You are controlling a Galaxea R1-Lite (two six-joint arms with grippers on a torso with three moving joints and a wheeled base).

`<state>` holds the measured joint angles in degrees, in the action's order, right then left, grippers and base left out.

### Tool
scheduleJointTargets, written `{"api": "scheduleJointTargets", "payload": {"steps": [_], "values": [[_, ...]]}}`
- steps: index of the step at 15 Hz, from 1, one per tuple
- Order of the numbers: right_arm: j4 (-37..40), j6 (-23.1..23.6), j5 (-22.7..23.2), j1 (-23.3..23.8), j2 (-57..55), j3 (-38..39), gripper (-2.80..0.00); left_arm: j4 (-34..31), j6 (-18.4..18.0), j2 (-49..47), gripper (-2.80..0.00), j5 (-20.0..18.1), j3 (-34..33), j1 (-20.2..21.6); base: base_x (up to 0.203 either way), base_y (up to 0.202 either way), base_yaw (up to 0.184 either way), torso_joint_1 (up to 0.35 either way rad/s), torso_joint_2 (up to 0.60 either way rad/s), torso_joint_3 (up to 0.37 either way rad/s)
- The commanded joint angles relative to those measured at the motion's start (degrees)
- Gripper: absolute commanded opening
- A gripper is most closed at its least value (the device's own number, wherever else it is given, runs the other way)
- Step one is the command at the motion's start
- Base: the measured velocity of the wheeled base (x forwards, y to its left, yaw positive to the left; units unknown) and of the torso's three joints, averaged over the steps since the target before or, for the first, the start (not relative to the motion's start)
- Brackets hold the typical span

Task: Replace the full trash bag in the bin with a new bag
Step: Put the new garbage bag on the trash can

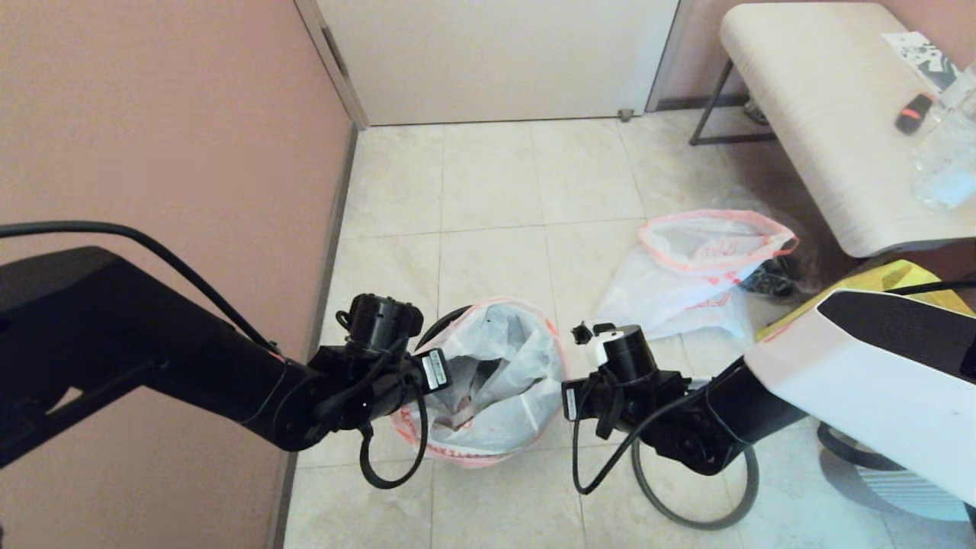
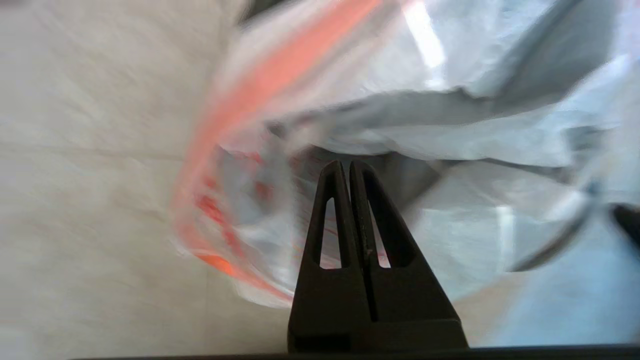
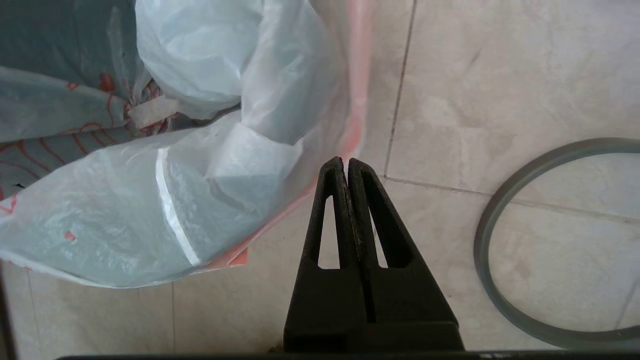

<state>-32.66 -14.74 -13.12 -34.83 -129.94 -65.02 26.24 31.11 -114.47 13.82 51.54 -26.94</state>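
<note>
Two arms reach over a floor (image 1: 488, 198) of pale cream tiles, hemmed on the left by a pinkish wall (image 1: 152, 114) and at the back by a white door (image 1: 496, 53). At far right stands a bench (image 1: 823, 114) with a cream top on dark legs, carrying a small black-and-red item (image 1: 915, 113) and clear plastic (image 1: 949, 145). Beside the bench's near end lies a crumpled bag (image 1: 698, 267), translucent white with an orange-red rim, and something yellow (image 1: 900, 278) shows behind the right arm's white shell. The bin (image 1: 438, 324) stands on the floor between the grippers, near the left wall, almost wholly covered by a white bag (image 1: 488, 381) draped over it; only a dark arc of its edge shows at the back left. A grey hoop (image 1: 690, 496) lies flat on the tiles under the right arm, apart from the bin. The left gripper (image 2: 348, 165) is at the bag's left side with jaws clenched together; no film is caught between them. The right gripper (image 3: 345, 162) sits at the bag's right edge, jaws pressed tight, tips touching the orange rim.
</note>
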Motion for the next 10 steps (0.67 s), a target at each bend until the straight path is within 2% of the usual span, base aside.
{"api": "scheduleJointTargets", "payload": {"steps": [1,2,3,6,7,8,10], "values": [[-0.21,-0.12,-0.07,0.02,0.56,0.51,-2.8,-0.43,-5.05,0.42,-2.8,0.16,0.2,1.87,0.0,0.0,0.0,0.0,0.0,0.0],[-0.29,-0.12,-0.07,-0.09,0.65,0.86,-2.8,-1.31,-10.44,1.02,-2.8,0.06,0.29,3.53,0.0,0.0,0.0,0.0,0.0,0.0],[-0.52,-0.27,-0.07,-0.23,0.65,1.02,-2.8,-1.83,-14.27,1.35,-2.8,-0.05,1.25,4.81,0.0,0.0,0.0,0.0,0.0,0.0],[-2.14,-0.48,-0.07,-0.24,0.47,1.65,-2.8,-2.14,-23.39,2.34,-2.79,0.13,5.74,5.81,0.0,0.0,0.0,0.0,0.0,0.0],[-2.15,-1.38,-0.07,-0.24,0.31,1.57,-2.8,-1.92,-25.9,2.55,0.0,-0.13,6.81,6.06,0.0,0.0,0.0,0.0,0.0,0.0],[-2.15,-1.96,-0.05,-0.35,0.3,1.43,-2.8,-2.4,-28.15,2.5,0.0,-0.72,7.87,6.12,0.0,0.0,0.0,0.0,0.0,0.0],[-1.51,-4.53,-0.13,-0.92,0.67,0.88,-2.8,-2.81,-35.46,1.61,0.0,-1.89,9.51,6.97,0.0,0.0,0.0,0.0,0.0,0.0]]}}
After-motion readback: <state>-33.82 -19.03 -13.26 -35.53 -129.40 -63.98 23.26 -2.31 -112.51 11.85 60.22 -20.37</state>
